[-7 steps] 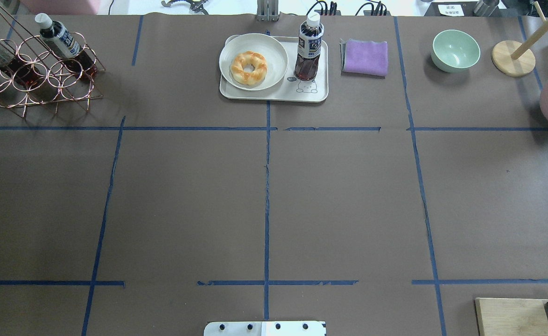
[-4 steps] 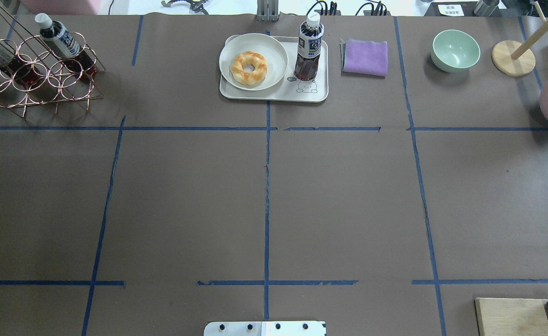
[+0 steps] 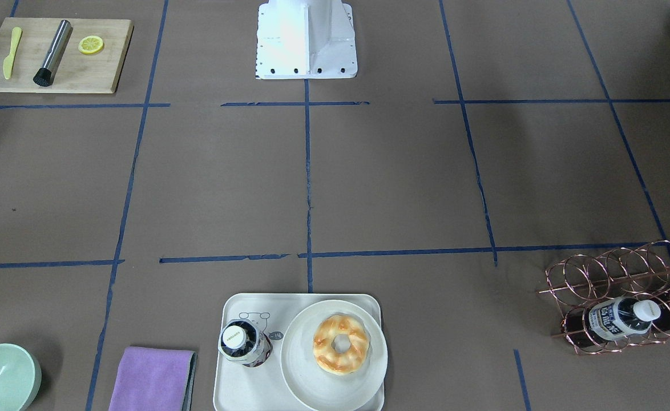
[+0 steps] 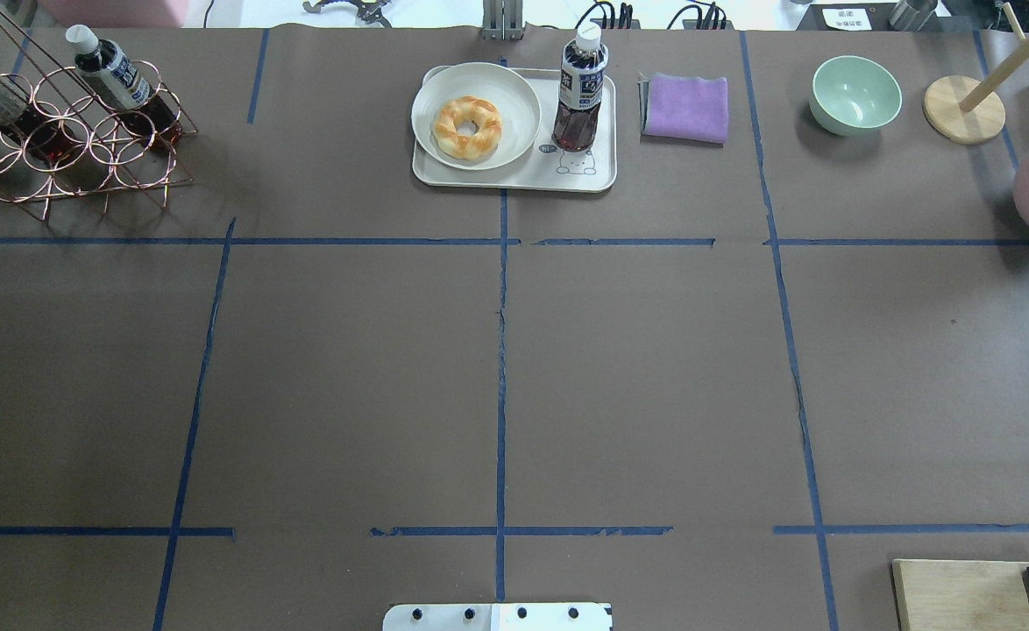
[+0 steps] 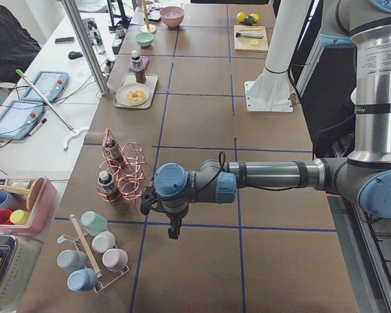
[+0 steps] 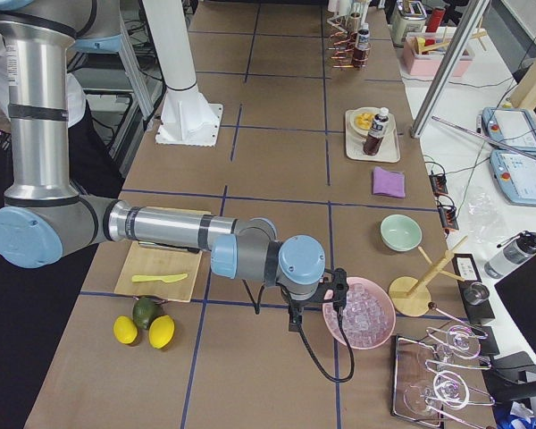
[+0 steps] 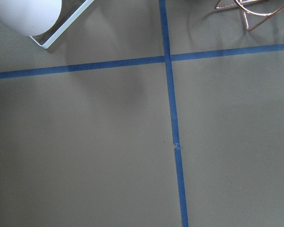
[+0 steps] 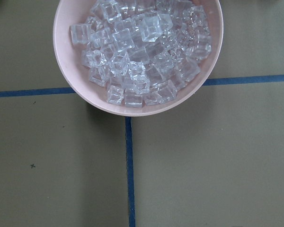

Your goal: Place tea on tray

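Observation:
The tea bottle, with dark liquid and a white cap, stands upright on the right part of the cream tray, beside the bear drawing. In the front-facing view the bottle shows from above on the tray. No gripper is near it. My left gripper hangs over the table near the wire rack, seen only in the exterior left view. My right gripper hangs beside the pink bowl, seen only in the exterior right view. Both are open.
A white plate with a doughnut shares the tray. A purple cloth and a green bowl lie to its right. A copper wire rack holds other bottles at far left. A pink bowl of ice is under my right wrist. A cutting board is by the base.

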`<action>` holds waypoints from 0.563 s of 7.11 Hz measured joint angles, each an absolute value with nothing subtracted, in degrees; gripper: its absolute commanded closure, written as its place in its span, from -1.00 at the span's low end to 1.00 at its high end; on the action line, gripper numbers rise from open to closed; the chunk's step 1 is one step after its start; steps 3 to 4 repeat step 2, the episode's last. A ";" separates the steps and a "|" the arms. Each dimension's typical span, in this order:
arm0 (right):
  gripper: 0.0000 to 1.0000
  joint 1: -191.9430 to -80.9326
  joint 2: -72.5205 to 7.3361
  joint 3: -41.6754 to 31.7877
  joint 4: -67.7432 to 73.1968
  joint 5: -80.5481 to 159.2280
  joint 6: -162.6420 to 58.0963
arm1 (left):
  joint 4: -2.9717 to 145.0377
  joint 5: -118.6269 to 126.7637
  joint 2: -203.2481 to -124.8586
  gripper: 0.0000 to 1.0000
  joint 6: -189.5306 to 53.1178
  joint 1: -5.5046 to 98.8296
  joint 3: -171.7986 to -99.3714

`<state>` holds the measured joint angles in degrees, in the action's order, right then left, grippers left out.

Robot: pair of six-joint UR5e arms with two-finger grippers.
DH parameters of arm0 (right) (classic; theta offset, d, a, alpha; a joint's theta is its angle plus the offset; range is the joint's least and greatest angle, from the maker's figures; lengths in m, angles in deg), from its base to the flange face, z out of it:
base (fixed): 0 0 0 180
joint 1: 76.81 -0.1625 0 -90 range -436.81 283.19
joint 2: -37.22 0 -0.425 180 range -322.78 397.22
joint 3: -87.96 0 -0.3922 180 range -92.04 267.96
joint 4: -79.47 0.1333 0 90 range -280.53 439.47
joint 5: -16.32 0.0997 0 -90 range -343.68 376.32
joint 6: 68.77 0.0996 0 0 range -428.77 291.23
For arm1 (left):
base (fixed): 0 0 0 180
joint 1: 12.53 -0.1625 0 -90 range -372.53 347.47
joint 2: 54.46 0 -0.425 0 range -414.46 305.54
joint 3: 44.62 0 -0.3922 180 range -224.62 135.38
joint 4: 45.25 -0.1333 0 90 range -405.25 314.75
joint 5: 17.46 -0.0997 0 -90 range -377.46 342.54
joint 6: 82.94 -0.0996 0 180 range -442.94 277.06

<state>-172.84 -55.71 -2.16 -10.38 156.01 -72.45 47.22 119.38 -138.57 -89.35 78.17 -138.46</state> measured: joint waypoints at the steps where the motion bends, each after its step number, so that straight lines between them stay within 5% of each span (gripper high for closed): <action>1: -1.00 -172.86 -55.80 -2.25 -10.19 156.04 -72.51 | 47.24 119.38 -138.57 -1.00 -89.35 78.17 -138.46; 4: -1.00 -172.86 -55.83 -2.27 -10.15 156.06 -72.58 | 47.29 119.38 -138.57 -1.00 -89.35 78.17 -138.40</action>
